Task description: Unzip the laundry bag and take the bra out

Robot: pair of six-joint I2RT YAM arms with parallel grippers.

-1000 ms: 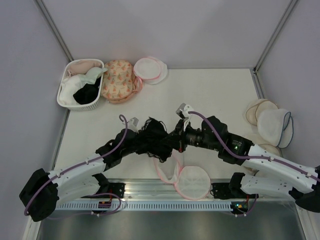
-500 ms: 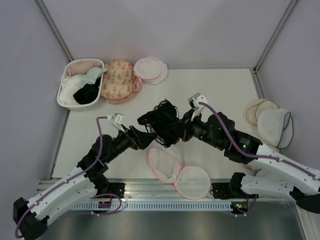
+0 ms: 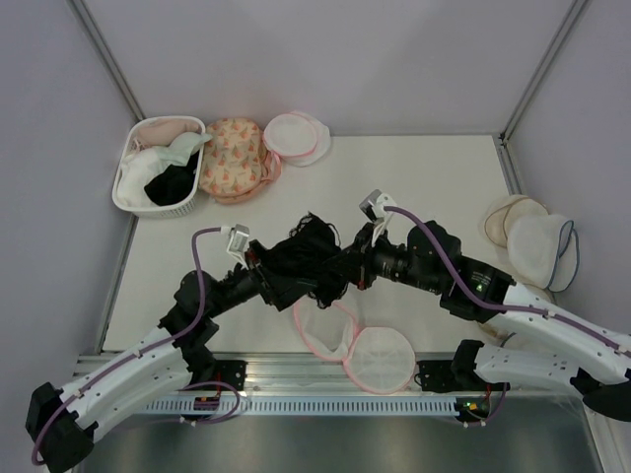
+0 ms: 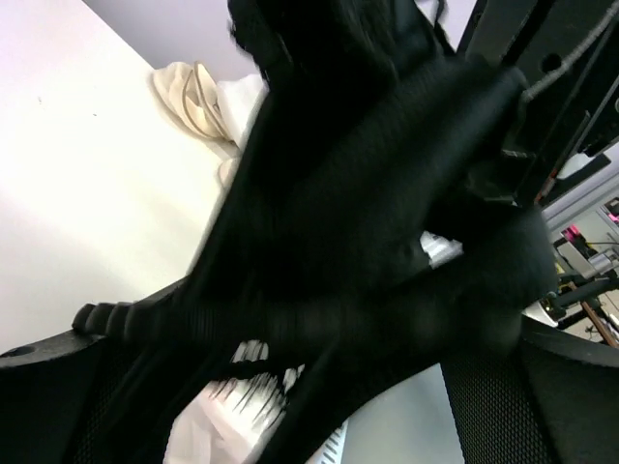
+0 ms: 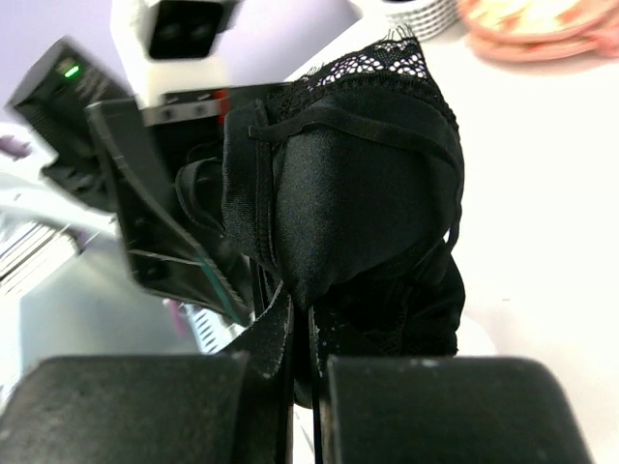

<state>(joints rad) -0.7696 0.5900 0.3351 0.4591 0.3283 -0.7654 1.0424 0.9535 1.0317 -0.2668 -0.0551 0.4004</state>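
The bra [image 3: 304, 258], black with a lace edge, hangs above the table between my two grippers. My right gripper [image 3: 351, 268] is shut on its strap; in the right wrist view the fingers [image 5: 145, 406] pinch the black fabric [image 5: 358, 222]. My left gripper [image 3: 264, 273] stands open against the bra's left side, and black cloth [image 4: 348, 193] fills most of its view. The laundry bag [image 3: 353, 347], white mesh with pink edging, lies unzipped on the table below them, both halves spread apart.
A white basket [image 3: 126, 193] of clothes stands at the back left, with a peach floral bag [image 3: 232, 158] and another pink-edged white bag [image 3: 296, 138] beside it. White domes with blue edging [image 3: 540, 248] lie at the right edge. A metal rail [image 3: 325, 392] runs along the near edge.
My left gripper let go of the bra, opened, drew back left, then came back against it. The right gripper stayed shut on the bra and hardly moved.
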